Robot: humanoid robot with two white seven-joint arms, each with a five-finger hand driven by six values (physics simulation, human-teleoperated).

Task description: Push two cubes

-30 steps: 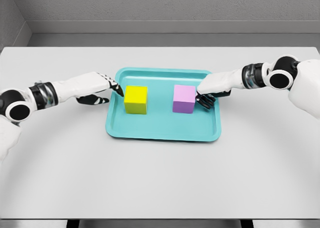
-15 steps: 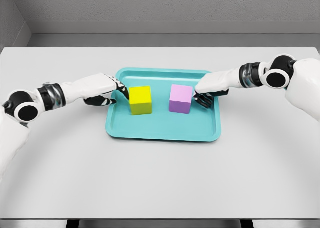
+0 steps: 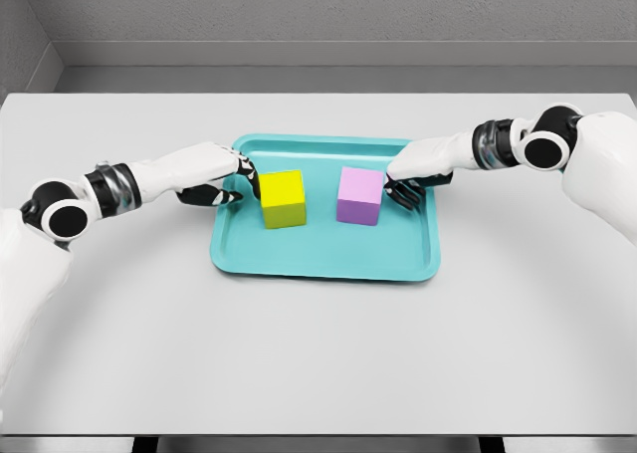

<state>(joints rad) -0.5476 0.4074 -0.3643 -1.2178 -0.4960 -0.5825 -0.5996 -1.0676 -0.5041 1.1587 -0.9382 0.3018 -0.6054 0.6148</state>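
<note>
left hand (image 3: 221, 177): fingers loosely curled, gripping nothing; its dark fingertips (image 3: 247, 174) sit against the outer face of the yellow cube (image 3: 283, 197), or so near that no gap shows. the hand reaches over the left rim of the teal tray (image 3: 323, 257), with the cube directly inboard of it.

right hand (image 3: 406, 182): the same posture mirrored, fingers bent and nothing enclosed. its fingertips (image 3: 394, 193) lie just beside the outer face of the pink cube (image 3: 359, 195); contact cannot be confirmed from the head view.

both cubes stand upright on the tray floor between the two hands, with a clear gap between them. the yellow cube is turned slightly off square to the tray; the pink one sits more nearly square. the tray rests on the pale grey desk (image 3: 318, 353), about midway between the arms.

handling assessment: the cubes appear rigid, smooth-faced and probably light. they look likely to slide readily on the tray's glossy floor rather than tip, provided the push is applied low and near the centre of the face. an off-centre contact would probably spin a cube, as the yellow one's skew suggests. no grasp is required; flat fingertip pressure on the outer faces should suffice. the tray itself seems light enough to shift if one hand pushes harder than the other.
</note>
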